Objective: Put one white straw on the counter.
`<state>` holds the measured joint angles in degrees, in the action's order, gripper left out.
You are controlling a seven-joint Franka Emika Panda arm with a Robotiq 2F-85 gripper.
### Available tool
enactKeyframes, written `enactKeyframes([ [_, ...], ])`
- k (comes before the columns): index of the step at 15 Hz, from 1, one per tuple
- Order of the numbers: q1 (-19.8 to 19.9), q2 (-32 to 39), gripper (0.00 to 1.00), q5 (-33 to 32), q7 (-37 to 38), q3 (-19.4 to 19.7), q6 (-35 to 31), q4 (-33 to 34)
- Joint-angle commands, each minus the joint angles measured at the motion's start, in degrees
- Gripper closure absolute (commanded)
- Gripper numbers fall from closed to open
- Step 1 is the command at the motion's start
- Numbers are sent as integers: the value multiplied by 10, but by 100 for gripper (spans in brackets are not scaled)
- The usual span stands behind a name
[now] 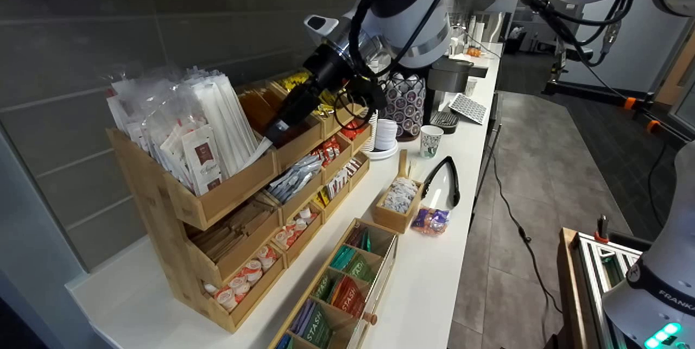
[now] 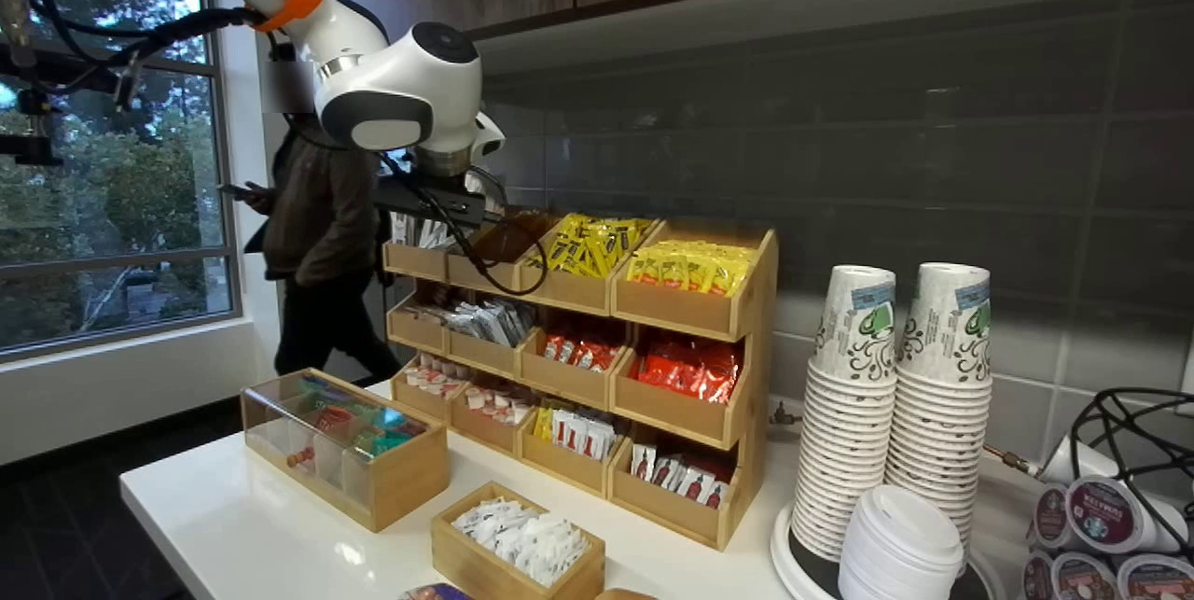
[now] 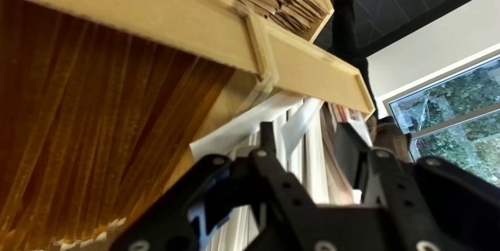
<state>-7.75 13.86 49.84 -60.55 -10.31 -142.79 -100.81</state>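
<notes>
Wrist view alone, fingers point(image 3: 349, 147) apart, straws point(image 3: 315, 159) between

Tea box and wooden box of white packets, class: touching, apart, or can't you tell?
Apart: an exterior view shows white counter between the tea box and the packet box.

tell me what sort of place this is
Probably a self-serve coffee station, perhaps in an office break area: it has coffee pods, tall stacks of paper cups, and a tiered wooden rack filled with single-serve packets.
</notes>
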Motion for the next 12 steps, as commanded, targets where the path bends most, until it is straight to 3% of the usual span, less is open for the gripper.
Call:
enactKeyframes([
  [1, 3, 2, 76, -21, 17, -5, -6, 1],
  [4, 3, 0, 87, -31, 24, -5, -10, -1],
  [5, 3, 0, 83, -36, 26, -5, -10, -1],
  [9, 5, -1, 100, -48, 36, -6, -10, -1],
  [12, 6, -3, 99, -47, 43, -7, -11, -2],
])
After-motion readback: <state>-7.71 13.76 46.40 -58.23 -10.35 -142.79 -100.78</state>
